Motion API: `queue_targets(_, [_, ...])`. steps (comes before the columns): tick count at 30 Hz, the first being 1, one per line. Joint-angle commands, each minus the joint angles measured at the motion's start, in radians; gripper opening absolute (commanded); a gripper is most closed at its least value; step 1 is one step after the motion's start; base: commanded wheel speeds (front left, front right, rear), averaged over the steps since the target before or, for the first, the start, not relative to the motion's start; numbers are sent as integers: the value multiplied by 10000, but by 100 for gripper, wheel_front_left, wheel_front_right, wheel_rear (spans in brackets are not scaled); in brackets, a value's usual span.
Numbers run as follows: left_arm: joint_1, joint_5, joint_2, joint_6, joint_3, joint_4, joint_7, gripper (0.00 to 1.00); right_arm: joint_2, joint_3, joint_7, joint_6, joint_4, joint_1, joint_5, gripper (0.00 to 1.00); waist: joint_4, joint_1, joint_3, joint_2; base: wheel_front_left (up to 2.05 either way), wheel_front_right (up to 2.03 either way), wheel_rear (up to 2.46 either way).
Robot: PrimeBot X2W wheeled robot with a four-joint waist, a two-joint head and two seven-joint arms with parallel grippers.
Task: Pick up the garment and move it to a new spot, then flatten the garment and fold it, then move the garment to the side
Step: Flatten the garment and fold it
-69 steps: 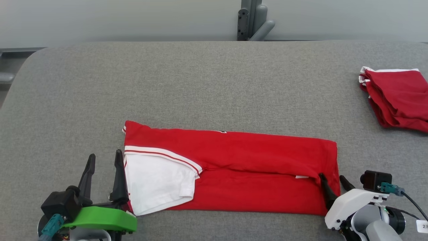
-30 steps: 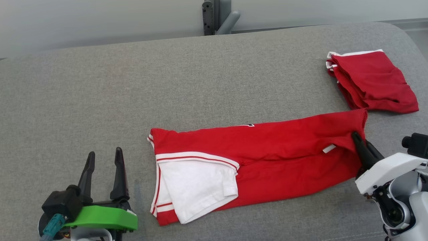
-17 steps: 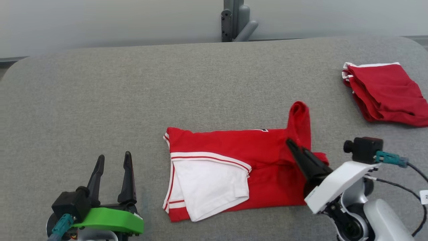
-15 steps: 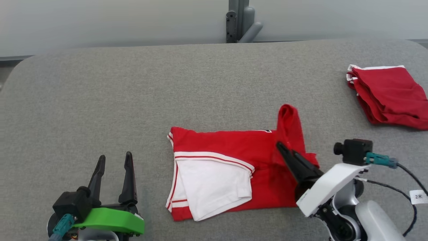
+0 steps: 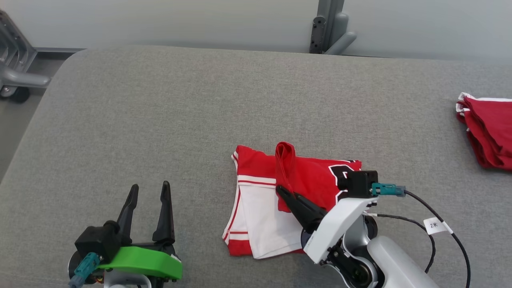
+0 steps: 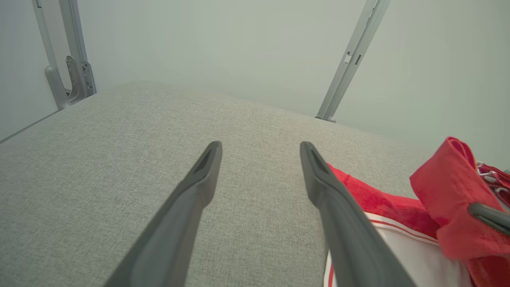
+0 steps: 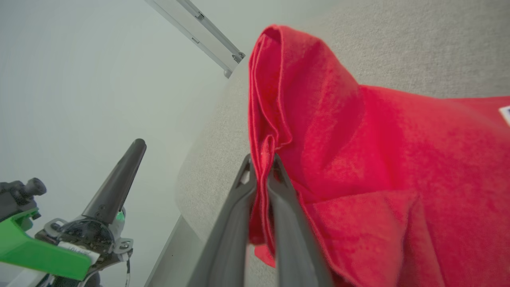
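The right claw (image 5: 279,188) is closed, pinching a bunched red fold of the shirt (image 5: 310,176). The pinched fold stands raised above the middle of the shirt. In the right wrist view the cloth passes between the two fingers and drapes away to the right.

The left claw (image 5: 149,186) is open, fingers spread, holding nothing. It sits at the front left of the table (image 5: 180,112), left of the shirt and apart from it.

The shirt lies near the front edge of the grey cloth-covered table, roughly centred and partly doubled over. A white panel with red stripes faces up on its left half. The right half is red, with part of a dark printed mark.

A second folded red garment (image 5: 490,132) lies at the table's right edge, well apart from the shirt.
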Motion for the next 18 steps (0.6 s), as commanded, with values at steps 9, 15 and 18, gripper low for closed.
queue_targets(9, [-386, 153, -145, -104, -85, 188, -65, 100, 223, 742, -851, 2, 2026, -1254, 679, 0, 452, 0, 189, 29, 0, 0, 0])
queue_targets(15, [-457, 168, -227, -153, -120, 307, -97, 100, 236, 1486, -1354, 2, 2999, -1952, 1462, 11, 559, 0, 211, 29, 0, 0, 0])
queue_targets(18, [-496, 163, -236, -195, -120, 373, -104, 100, 235, 1926, -1683, 2, 3228, -2222, 1857, 100, 570, 0, 207, 29, 0, 0, 0])
